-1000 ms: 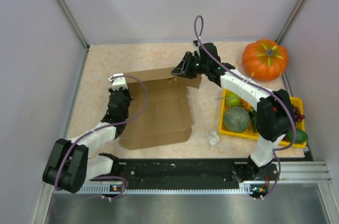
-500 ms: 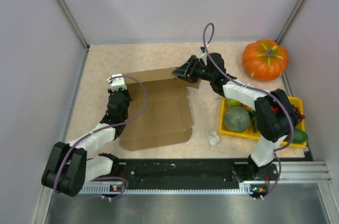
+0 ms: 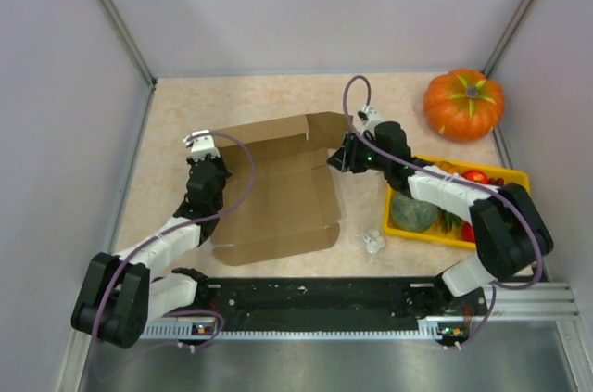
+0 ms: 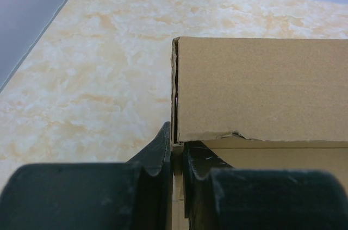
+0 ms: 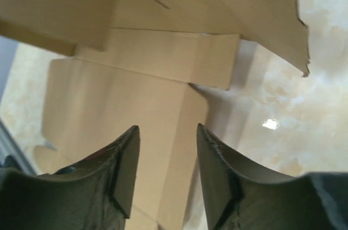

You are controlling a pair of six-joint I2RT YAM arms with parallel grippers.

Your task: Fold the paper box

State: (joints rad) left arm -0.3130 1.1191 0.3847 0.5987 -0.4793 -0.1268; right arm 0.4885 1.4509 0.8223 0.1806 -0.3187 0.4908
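Withdrawn from the flap (image 3: 320,129), right gripper (image 3: 341,158) is hanging open; left gripper (image 4: 176,137) is pinching the paper box (image 3: 278,193), lying near-to-far; yellow tray (image 3: 515,175) is holding vegetables (image 3: 413,209).

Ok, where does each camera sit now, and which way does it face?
Top external: above and behind the robot, looking down; left gripper and right gripper show, flanking the paper box.
Left wrist: on the left arm, facing the box's raised wall; fingers pinch its edge.
Right wrist: low beside the box, facing its open inside; open fingers, nothing between.
Shared: all see the box.
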